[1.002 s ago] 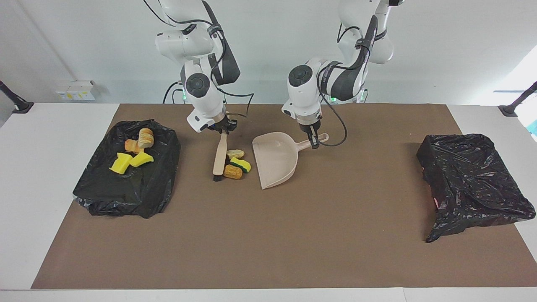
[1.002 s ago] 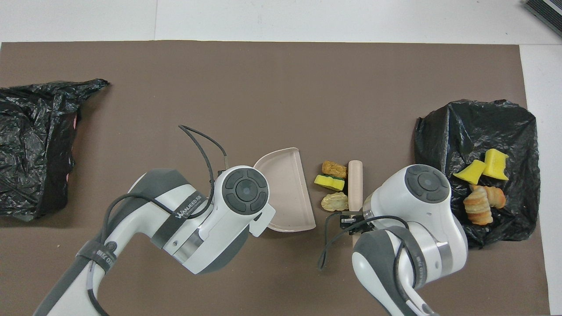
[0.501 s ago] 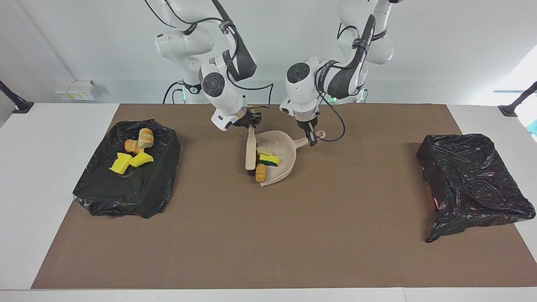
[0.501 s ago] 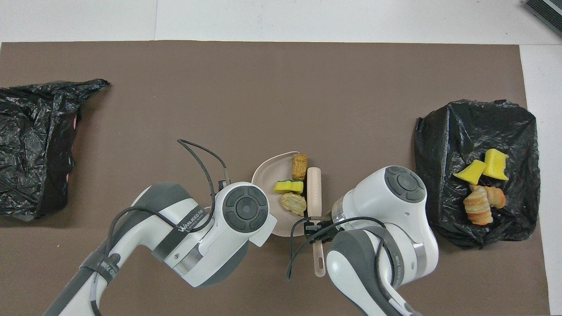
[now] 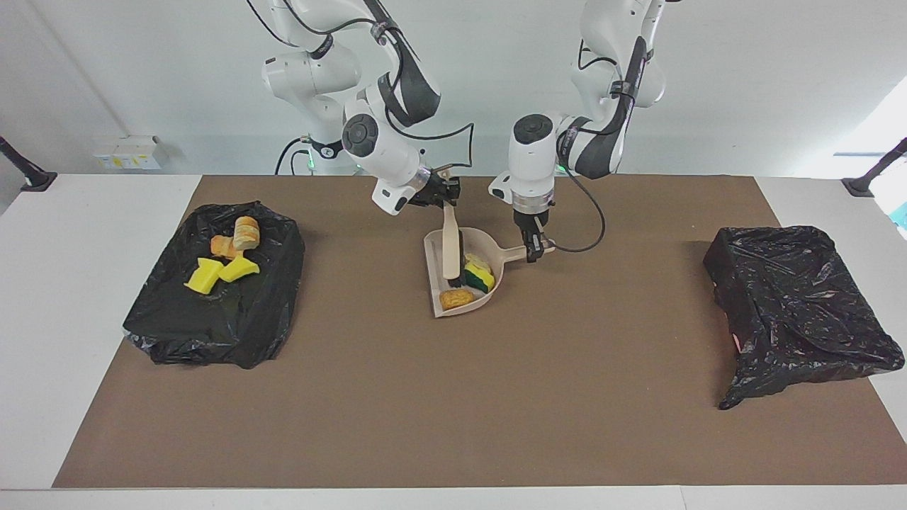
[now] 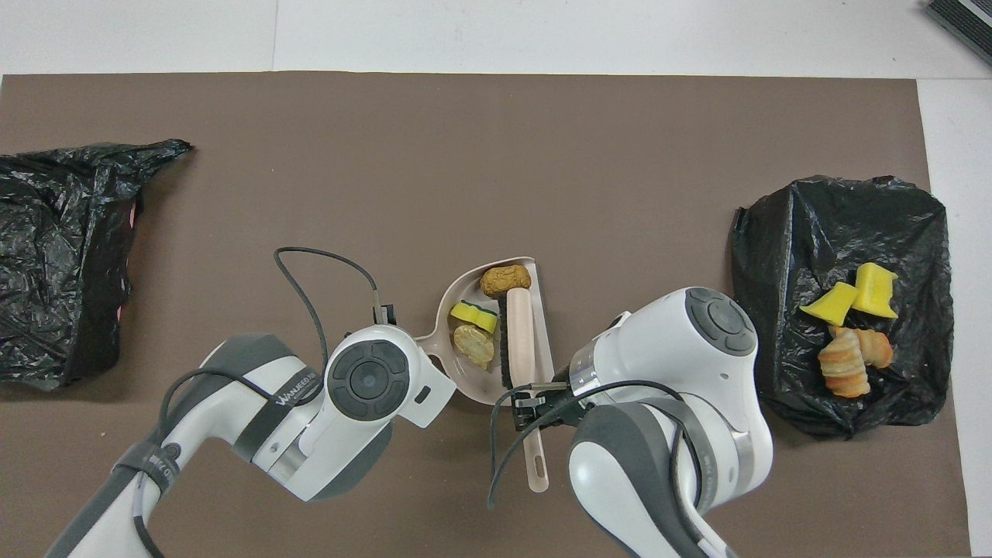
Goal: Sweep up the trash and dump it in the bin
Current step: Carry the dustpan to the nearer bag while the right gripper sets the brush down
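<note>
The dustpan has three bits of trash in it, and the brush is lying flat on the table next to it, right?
Not quite. The dustpan does hold three scraps, but the brush is not on the table: the right hand holds it with its head inside the pan, as the facing view shows.

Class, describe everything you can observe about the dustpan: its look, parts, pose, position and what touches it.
The dustpan is beige, plastic-looking, with a shallow walled scoop and a short handle. It sits near the middle of the brown mat. The left gripper is shut on its handle. Inside lie three scraps: a green-backed yellow sponge and two golden-brown lumps. The beige brush, held by the right gripper, rests in the scoop beside them.
</note>
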Robot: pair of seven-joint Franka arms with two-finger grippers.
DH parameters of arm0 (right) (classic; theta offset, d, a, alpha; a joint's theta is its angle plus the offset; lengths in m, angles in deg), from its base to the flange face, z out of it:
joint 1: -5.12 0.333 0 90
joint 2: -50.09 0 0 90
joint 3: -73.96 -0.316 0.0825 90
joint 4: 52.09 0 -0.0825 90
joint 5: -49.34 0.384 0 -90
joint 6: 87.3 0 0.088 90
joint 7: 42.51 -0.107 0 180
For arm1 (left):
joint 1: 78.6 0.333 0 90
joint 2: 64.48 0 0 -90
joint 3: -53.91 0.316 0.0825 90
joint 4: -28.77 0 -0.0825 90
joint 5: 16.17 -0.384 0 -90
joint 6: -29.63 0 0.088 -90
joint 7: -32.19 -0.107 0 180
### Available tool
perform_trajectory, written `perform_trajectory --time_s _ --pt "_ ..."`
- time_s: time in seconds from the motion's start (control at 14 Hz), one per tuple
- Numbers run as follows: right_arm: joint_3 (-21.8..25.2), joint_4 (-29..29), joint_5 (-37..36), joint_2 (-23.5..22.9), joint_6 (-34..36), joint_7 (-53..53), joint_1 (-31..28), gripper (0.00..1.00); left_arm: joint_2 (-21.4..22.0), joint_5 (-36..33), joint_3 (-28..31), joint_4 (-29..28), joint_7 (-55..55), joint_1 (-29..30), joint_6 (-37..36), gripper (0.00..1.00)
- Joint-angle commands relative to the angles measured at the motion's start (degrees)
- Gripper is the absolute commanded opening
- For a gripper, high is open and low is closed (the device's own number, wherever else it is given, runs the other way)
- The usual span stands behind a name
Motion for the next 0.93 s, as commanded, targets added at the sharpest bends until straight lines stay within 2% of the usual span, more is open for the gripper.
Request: perform_trajectory --time_s 0.0,0.14,0.29,0.43,0.64,0.86 --pt "0.2 0.4 -8.2 7.4 6.2 -1.8 -1.1 0.00 0.8 1.7 -0.3 -0.1 -3.4 3.5 1.9 0.00" --pt "0.3 0.3 -10.7 13.4 11.6 -4.3 -1.1 0.00 -0.5 7.0 0.0 2.9 -11.8 5.8 0.6 0.00" --pt "0.0 1.3 -13.2 18.1 17.2 -6.2 -1.0 0.00 -1.1 9.0 0.0 6.8 -17.8 9.3 -3.7 0.00" --pt "-0.4 4.4 -13.6 21.5 17.7 -9.5 -0.1 0.00 -1.9 9.1 -0.1 10.7 -22.1 12.3 -8.4 0.00" --pt "-0.6 5.8 -12.7 19.6 17.3 -10.3 2.2 0.00 -2.2 9.2 -0.1 17.1 -28.2 16.8 -15.7 0.00" --pt "-0.6 6.0 -12.7 14.8 10.5 -18.7 8.8 0.00 -2.1 9.2 0.2 24.0 -31.8 20.9 -23.2 0.00"
